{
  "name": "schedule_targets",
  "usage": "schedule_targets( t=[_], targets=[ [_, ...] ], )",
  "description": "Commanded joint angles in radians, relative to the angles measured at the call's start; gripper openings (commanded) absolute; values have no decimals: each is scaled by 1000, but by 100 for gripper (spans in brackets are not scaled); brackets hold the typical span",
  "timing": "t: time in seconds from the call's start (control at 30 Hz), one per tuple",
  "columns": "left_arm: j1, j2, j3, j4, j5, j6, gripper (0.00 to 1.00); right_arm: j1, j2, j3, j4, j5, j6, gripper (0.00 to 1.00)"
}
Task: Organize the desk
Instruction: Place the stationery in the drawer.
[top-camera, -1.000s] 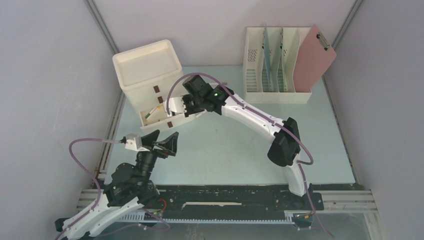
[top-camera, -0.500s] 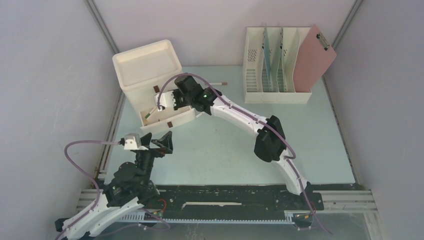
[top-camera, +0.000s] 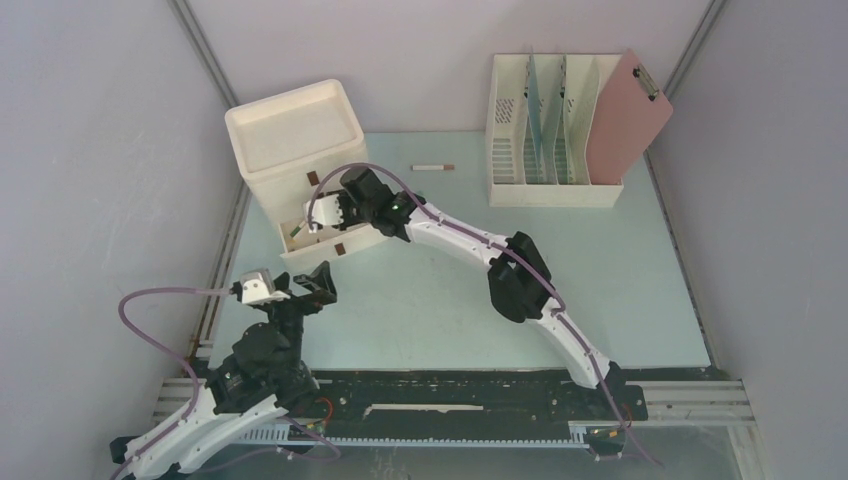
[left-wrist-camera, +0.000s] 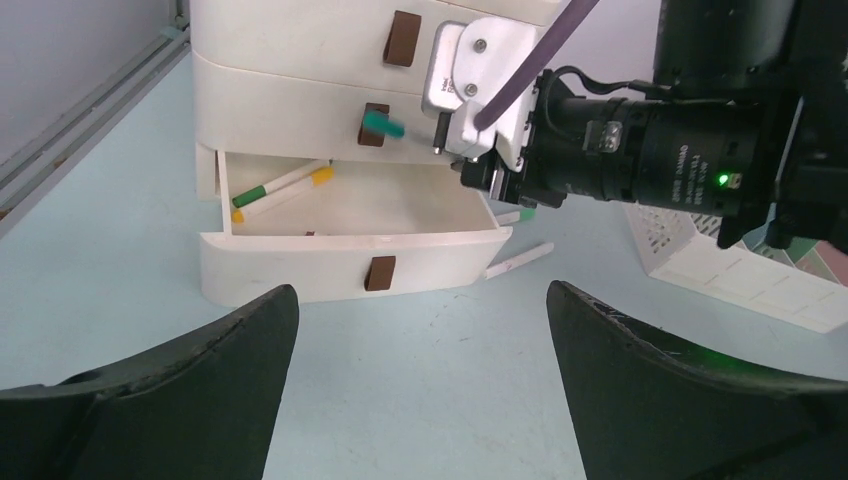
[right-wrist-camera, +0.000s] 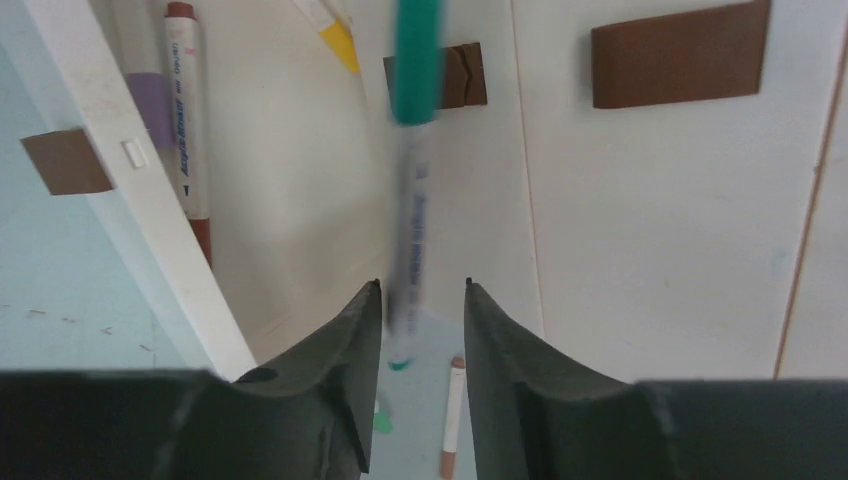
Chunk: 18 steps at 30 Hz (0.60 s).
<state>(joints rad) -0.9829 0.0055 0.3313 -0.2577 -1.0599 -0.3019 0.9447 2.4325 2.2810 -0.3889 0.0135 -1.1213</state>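
Note:
On the pale mint desk (top-camera: 450, 290), the cream drawer unit (top-camera: 290, 135) has its bottom drawer (left-wrist-camera: 350, 265) pulled out. My right gripper (top-camera: 322, 215) hangs over that drawer. Its jaws (right-wrist-camera: 423, 290) stand a little apart around a green-capped marker (right-wrist-camera: 415, 150), which is blurred and sits loose in the gap. The left wrist view shows the marker's green cap (left-wrist-camera: 381, 124) in the air above the drawer. Green- and yellow-capped markers (left-wrist-camera: 280, 190) and a brown-capped one (right-wrist-camera: 185, 110) lie inside. My left gripper (top-camera: 300, 283) is open and empty in front of the drawer (left-wrist-camera: 420, 300).
A white marker with a brown cap (top-camera: 432, 167) lies on the desk to the right of the drawer unit. At the back right stands a cream file rack (top-camera: 545, 130) with a pink clipboard (top-camera: 625, 115) leaning on it. A black rail (top-camera: 450, 395) runs along the front edge.
My right arm has swung left until its gripper is over the open drawer, and its jaws have parted from shut. The left arm has drawn back slightly to the left.

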Motion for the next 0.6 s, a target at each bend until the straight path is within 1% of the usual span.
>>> schedule_targets(
  t=[0.0, 0.07, 0.1, 0.2, 0.33, 0.47, 0.57],
  targets=[
    [6, -206, 32, -9, -40, -40, 100, 9, 14, 40, 90, 47, 50, 52],
    [6, -205, 35, -15, -32, -47, 100, 4, 1, 40, 74, 36, 92, 61],
    [6, -206, 35, -16, -24, -53, 100, 2, -12, 38, 54, 19, 116, 63],
    [6, -204, 33, -12, 23, -64, 100, -8, -73, 23, -43, -61, 210, 65],
    [6, -196, 33, 2, 108, -61, 100, -14, -222, -52, -199, -160, 314, 68],
    [6, -164, 26, 57, 235, -35, 100, -53, -399, -190, -328, -305, 424, 70],
    [6, -86, 14, 130, 322, -16, 100, -113, -547, -324, -393, -461, 502, 70]
  ],
)
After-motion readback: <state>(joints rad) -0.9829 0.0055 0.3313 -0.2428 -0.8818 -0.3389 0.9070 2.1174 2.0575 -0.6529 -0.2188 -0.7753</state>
